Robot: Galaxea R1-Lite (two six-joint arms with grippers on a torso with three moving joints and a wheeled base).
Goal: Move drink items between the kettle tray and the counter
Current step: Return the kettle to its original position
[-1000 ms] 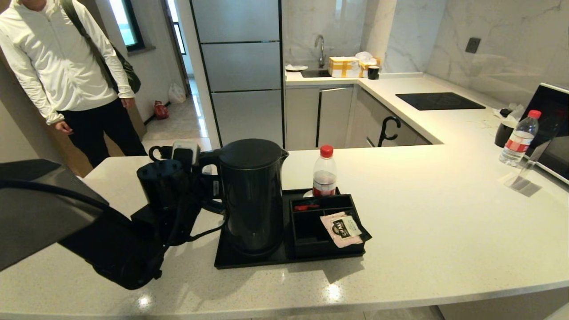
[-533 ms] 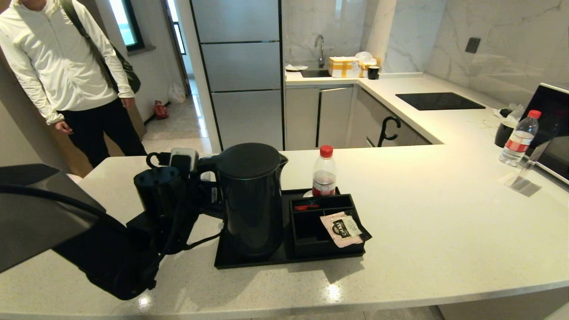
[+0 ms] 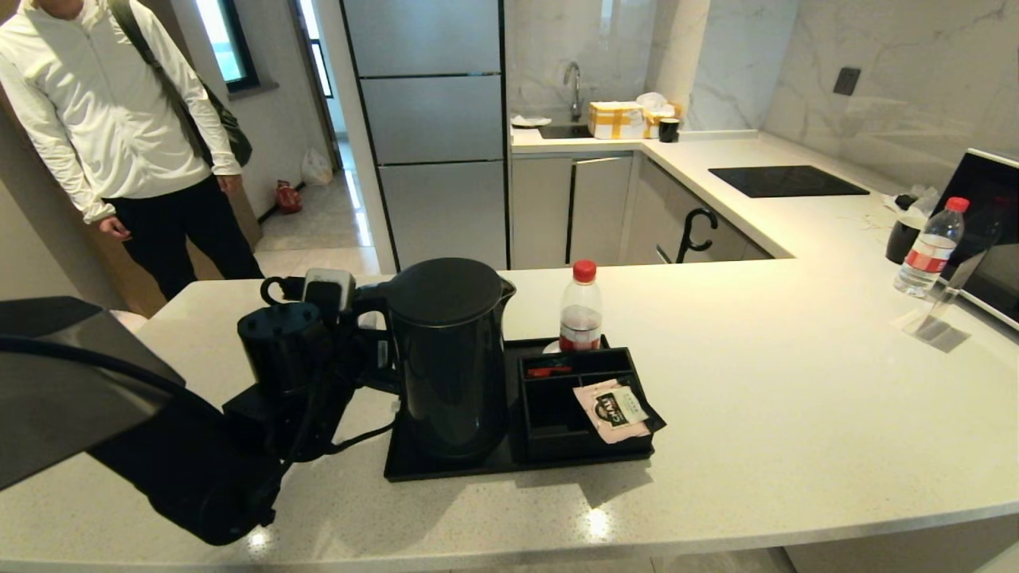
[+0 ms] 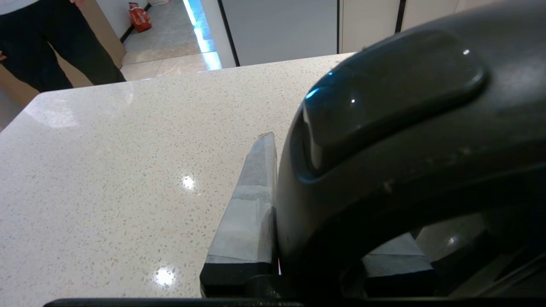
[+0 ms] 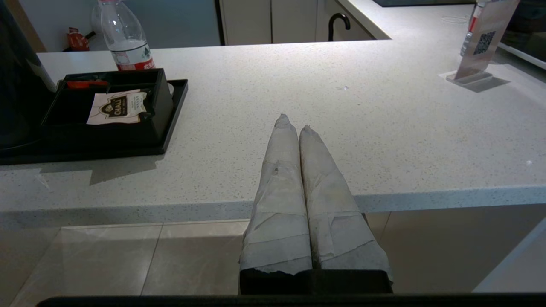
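Observation:
The matte-black kettle (image 3: 450,358) stands upright on the left half of the black kettle tray (image 3: 446,471). My left gripper (image 3: 372,350) is shut on its loop handle (image 4: 384,140); one taped finger (image 4: 251,204) presses the handle's side and the other shows through the loop. A small clear bottle (image 3: 581,306) with a red cap stands at the tray's far edge, also seen in the right wrist view (image 5: 126,38). My right gripper (image 5: 294,123) is shut and empty, hanging over the counter's (image 3: 780,398) front edge, right of the tray (image 5: 175,111).
A pink tea sachet (image 3: 613,410) lies on the tray's compartments. A second red-capped bottle (image 3: 927,247), a clear sign holder (image 3: 939,318) and a microwave (image 3: 987,231) stand far right. A black hob (image 3: 784,181) lies behind. A person (image 3: 119,119) stands at far left.
The kettle, held by my left gripper, has come down a little and settled on the tray; the left arm dropped slightly with it. The bottle and right arm have not moved.

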